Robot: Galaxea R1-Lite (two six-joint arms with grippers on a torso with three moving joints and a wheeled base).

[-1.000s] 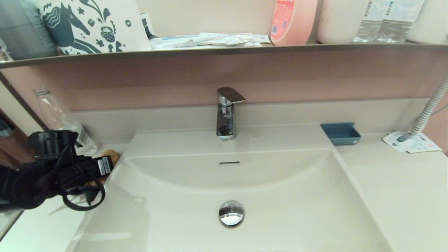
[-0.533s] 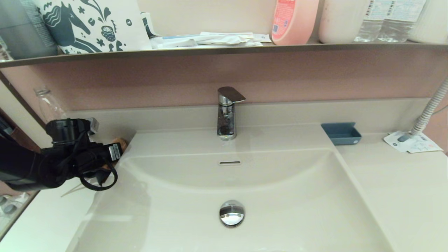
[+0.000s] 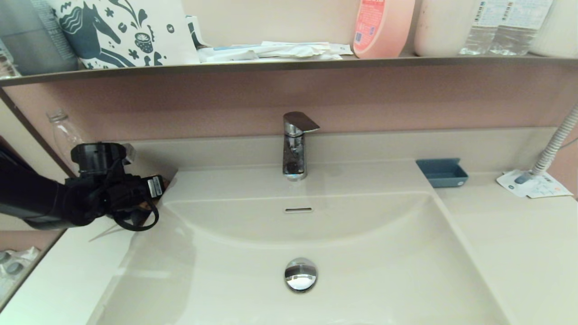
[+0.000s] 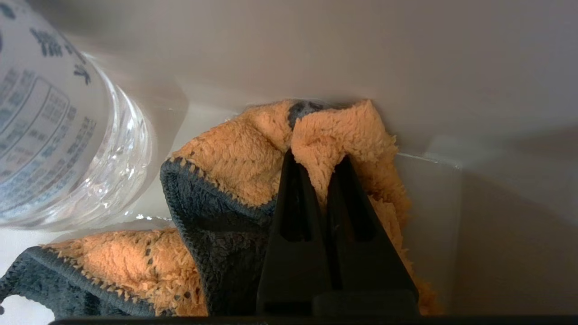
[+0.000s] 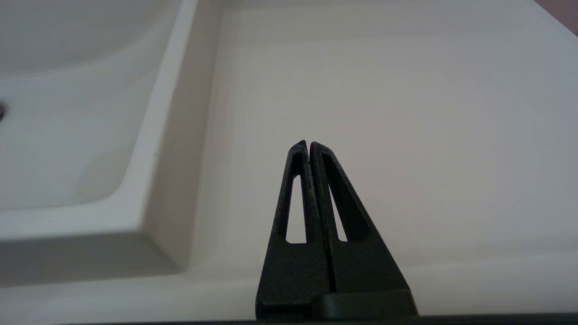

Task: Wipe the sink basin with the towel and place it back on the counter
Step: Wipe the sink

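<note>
The towel (image 4: 235, 149), fluffy orange with dark trim, is bunched on the counter's back left corner against the raised back ledge (image 4: 361, 54). My left gripper (image 4: 316, 155) is shut on a fold of it. In the head view that arm (image 3: 113, 194) hides nearly all of the towel, just left of the sink basin (image 3: 361, 253). The basin's chrome drain plug (image 3: 300, 274) and overflow slot (image 3: 298, 210) show. My right gripper (image 5: 309, 143) is shut and holds nothing, low over the counter (image 5: 384, 90) right of the basin.
A clear plastic bottle (image 4: 58, 135) stands right beside the towel. The faucet (image 3: 294, 146) rises behind the basin. A blue tray (image 3: 441, 172), a paper leaflet (image 3: 533, 184) and a hose (image 3: 555, 140) are at the back right. A brown shelf (image 3: 289, 65) with bottles runs overhead.
My left arm has moved toward the back and to the right along the counter, taking the towel with it, and the towel is now almost fully hidden in the head view.
</note>
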